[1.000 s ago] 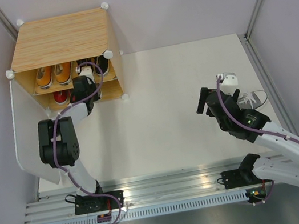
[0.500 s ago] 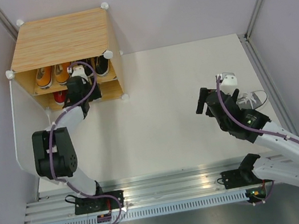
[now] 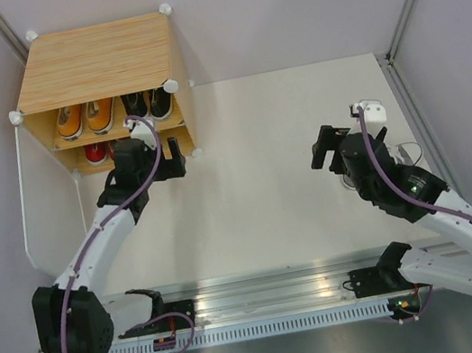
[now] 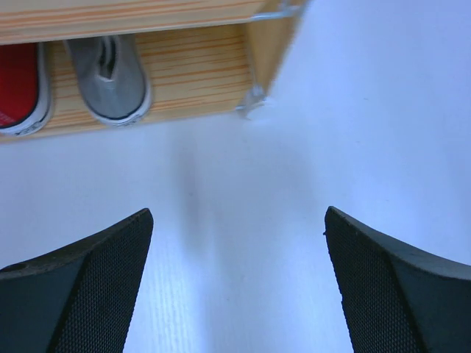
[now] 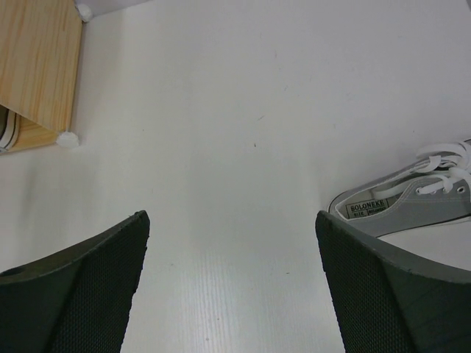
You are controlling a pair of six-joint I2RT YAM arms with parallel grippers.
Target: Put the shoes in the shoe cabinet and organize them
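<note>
The loose grey shoe [image 5: 412,202] lies near the right edge of the worktop [image 5: 243,110], its long axis pointing toward that edge. It sits just right of the right end effector [image 5: 230,217], whose jaws are apart and empty. The left end effector [image 4: 237,213], also apart, faces the shoe cabinet [image 3: 96,59] at the far left corner; the right arm is judged nearer.

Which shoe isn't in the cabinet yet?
The grey sneaker out on the white table beside the right hand. The other shoes in view sit on the shoe cabinet's shelves.
</note>
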